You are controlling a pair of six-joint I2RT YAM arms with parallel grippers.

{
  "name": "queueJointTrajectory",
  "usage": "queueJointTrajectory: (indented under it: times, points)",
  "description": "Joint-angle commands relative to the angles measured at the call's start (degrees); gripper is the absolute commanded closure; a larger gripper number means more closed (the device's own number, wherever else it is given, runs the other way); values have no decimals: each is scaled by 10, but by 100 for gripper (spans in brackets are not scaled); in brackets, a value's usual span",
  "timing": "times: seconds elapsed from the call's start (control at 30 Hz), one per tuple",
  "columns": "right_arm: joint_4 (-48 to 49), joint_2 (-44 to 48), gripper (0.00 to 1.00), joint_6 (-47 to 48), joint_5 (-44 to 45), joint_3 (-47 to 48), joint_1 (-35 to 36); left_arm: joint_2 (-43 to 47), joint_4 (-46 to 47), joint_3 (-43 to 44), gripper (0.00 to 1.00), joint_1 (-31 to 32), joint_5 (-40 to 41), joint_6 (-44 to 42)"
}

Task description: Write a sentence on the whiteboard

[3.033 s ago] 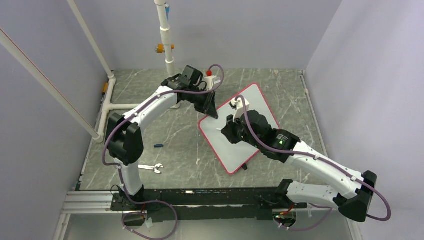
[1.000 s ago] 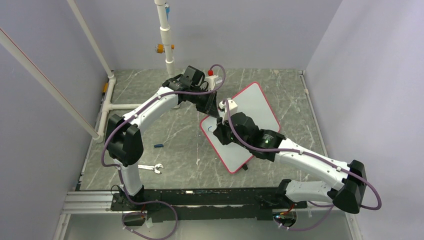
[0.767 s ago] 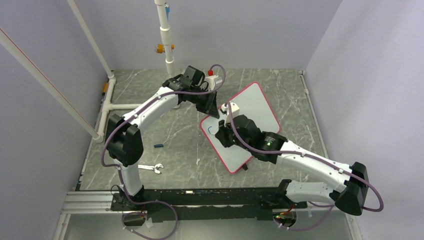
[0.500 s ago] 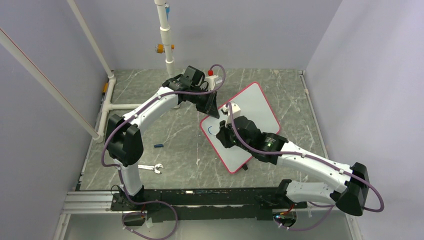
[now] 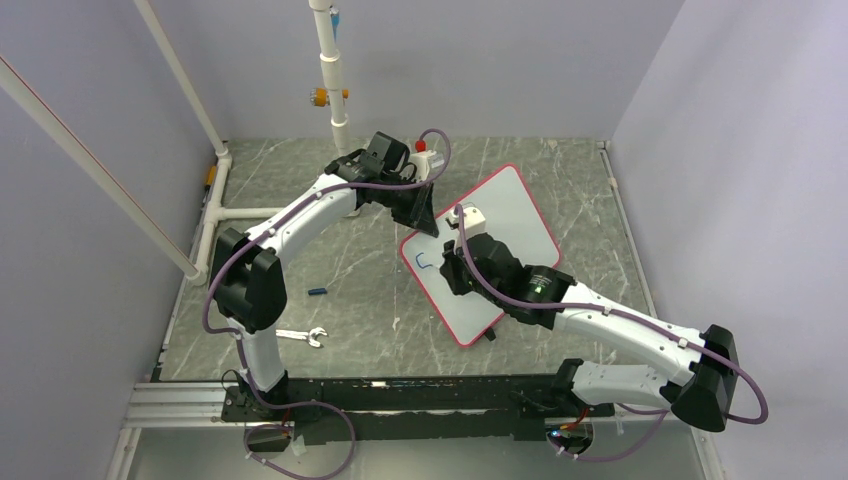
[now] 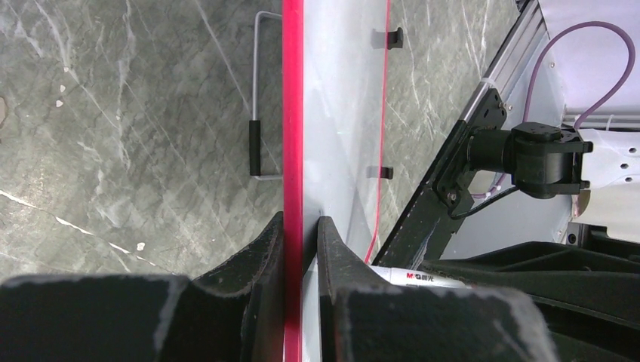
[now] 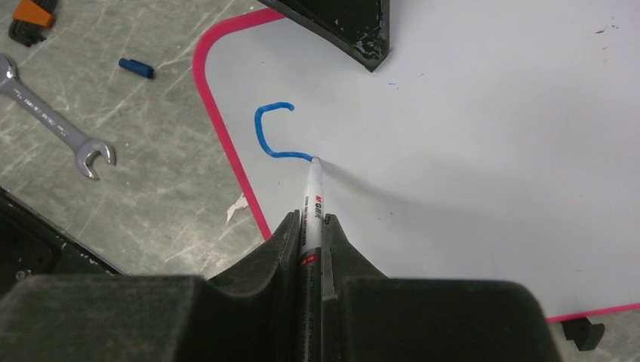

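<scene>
1. Shows of the sentence (image 7: 272,136) only one blue hooked stroke, near the left corner of the whiteboard (image 7: 468,136); longer than half a second ago, missing three seconds ago.
2. Touches the stroke's end with the marker (image 7: 311,204) tip, pinched tight in the right gripper (image 7: 311,226), shifted slightly rightward.
3. Clamps the board's red rim in the left gripper (image 6: 300,226), as before.
4. Leaves wrench (image 7: 53,121) and blue cap (image 7: 136,69) unmoved on the table (image 5: 350,260), apart from the board.

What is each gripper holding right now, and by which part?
Left gripper clamps the whiteboard by its red-rimmed edge; right gripper grips the marker around its barrel.
</scene>
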State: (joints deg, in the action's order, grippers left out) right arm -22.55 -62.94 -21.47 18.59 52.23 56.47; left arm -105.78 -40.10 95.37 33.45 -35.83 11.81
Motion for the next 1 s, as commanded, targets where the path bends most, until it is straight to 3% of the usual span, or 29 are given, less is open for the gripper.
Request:
queueJointTrajectory:
  times: [0.0,0.97]
  points:
    - [-30,-4,100,-2,17,-1,-1,34,23,0,100,7,27,-18]
    - [-23,4,100,-19,-87,-5,0,36,20,2,100,7,29,-22]
